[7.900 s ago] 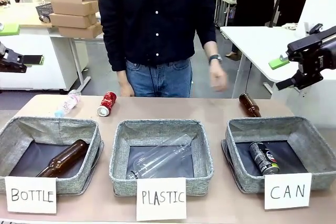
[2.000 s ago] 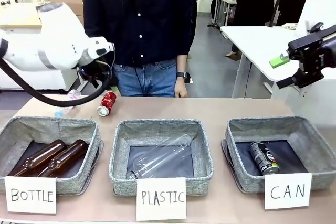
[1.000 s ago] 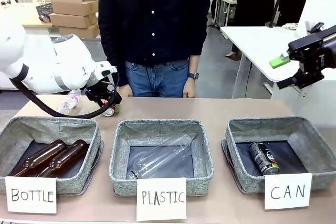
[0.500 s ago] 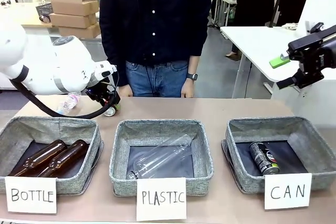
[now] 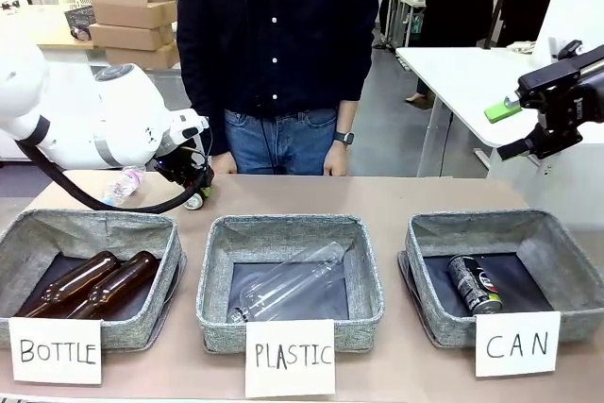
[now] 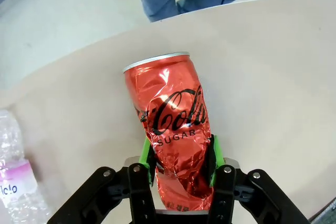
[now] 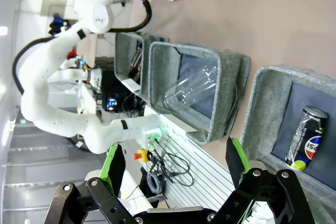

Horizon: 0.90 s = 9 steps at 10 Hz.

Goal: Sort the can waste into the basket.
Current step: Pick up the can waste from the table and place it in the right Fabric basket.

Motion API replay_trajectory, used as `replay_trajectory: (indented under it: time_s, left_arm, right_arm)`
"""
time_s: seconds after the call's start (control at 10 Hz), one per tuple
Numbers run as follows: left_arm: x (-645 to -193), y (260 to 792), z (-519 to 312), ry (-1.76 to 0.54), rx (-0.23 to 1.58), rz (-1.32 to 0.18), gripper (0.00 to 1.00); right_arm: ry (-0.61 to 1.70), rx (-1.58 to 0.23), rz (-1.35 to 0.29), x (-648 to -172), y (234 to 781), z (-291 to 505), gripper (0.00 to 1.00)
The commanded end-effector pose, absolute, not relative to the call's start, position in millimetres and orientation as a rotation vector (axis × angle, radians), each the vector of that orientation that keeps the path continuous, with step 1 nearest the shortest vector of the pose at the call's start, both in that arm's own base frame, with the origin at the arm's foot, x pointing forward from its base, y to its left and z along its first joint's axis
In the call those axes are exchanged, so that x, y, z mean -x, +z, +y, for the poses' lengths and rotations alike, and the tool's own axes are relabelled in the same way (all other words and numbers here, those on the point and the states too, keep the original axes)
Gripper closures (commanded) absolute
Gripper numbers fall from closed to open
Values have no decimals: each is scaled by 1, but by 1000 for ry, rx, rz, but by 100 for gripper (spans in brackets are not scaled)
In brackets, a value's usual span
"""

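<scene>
Left end effector point(image 6: 181, 153) is down at the far left of the counter point(image 5: 396, 197), its green pads pinching the near end of the dented red can point(image 6: 170, 124). The grip looks firm, with both pads flat on the crumpled sides. Whether the can is off the counter yet, I cannot tell.

Over on the other side, the grey basket point(image 5: 472, 220) behind the "CAN" sign point(image 5: 517, 344) sits at the near right, well apart from this grasp, with one other bin between. Right end effector point(image 5: 507, 129) hangs high above that side, fingers spread wide and holding nothing.

Inside the basket the black can point(image 5: 474, 284) lies on the dark bottom, so one is sorted. The red one is the job in hand, and this reads as the pick.

Next comes a lift clear of the counter, then a long carry across to the right, high enough to clear the bin walls, and a release over the basket. A clear plastic bottle point(image 6: 16, 182) lies just beside the can, so the lift should go straight up.
</scene>
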State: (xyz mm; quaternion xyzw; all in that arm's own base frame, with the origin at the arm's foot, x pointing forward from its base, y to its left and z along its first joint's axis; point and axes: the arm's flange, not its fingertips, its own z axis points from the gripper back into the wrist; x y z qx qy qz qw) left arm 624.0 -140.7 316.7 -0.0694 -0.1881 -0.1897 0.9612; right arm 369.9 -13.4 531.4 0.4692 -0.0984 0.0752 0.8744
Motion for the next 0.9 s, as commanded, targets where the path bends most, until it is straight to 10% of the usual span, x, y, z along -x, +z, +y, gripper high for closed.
replay_trajectory:
  time_s: [0.0,0.1,0.2,0.8]
  left_arm:
    - [-615,318,-136,-366,104,-366,100]
    - [-614,321,-135,-364,113,-362,73]
    - [-613,324,-135,-366,118,-357,100]
    - [-556,436,-113,-445,356,-376,93]
  right_arm:
    - [150,-971,-189,-369,534,-14,0]
    - [150,-971,-189,-369,534,-14,0]
    - [150,-971,-189,-369,534,-14,0]
    - [150,-971,-189,-369,534,-14,0]
